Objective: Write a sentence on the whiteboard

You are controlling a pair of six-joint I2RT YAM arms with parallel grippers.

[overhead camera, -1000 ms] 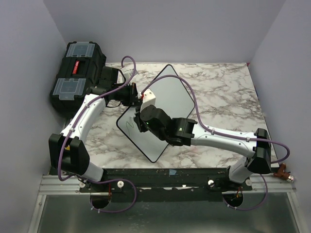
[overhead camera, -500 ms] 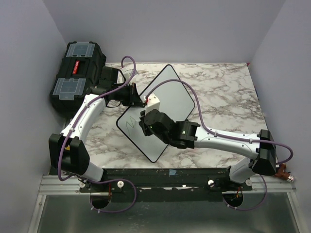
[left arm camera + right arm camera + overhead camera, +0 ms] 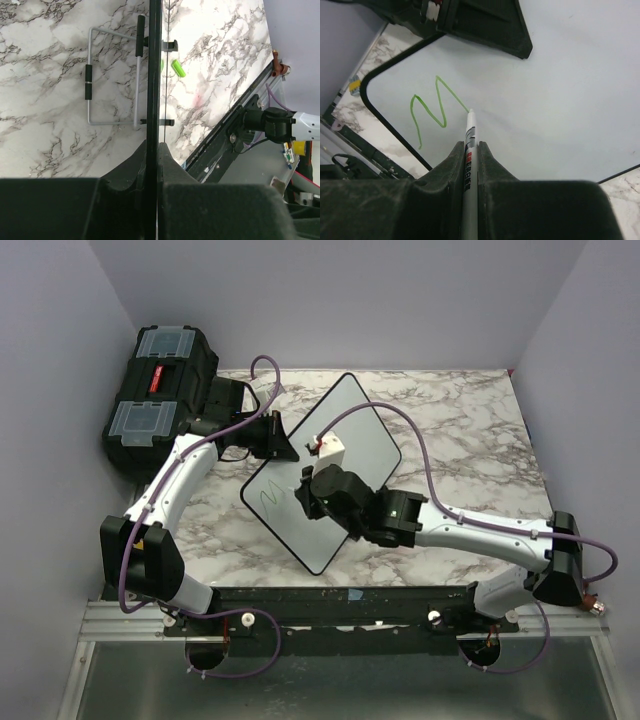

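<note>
The whiteboard is tilted up off the marble table, corner toward me. My left gripper is shut on its upper left rim; in the left wrist view the board runs edge-on as a black line between the fingers of my left gripper. My right gripper is shut on a white marker, whose tip touches the white face. Of the sentence, one green zigzag stroke shows, ending at the tip. From above, the stroke lies near the board's left corner, beside my right gripper.
A black toolbox with clear lid compartments stands at the back left. Behind the board a wire stand with black grips lies on the table, and a green marker cap lies next to it. Walls close in left, right and back.
My right gripper has moved right across the board with the marker, and the green stroke was already a zigzag. The left gripper has kept its hold.
</note>
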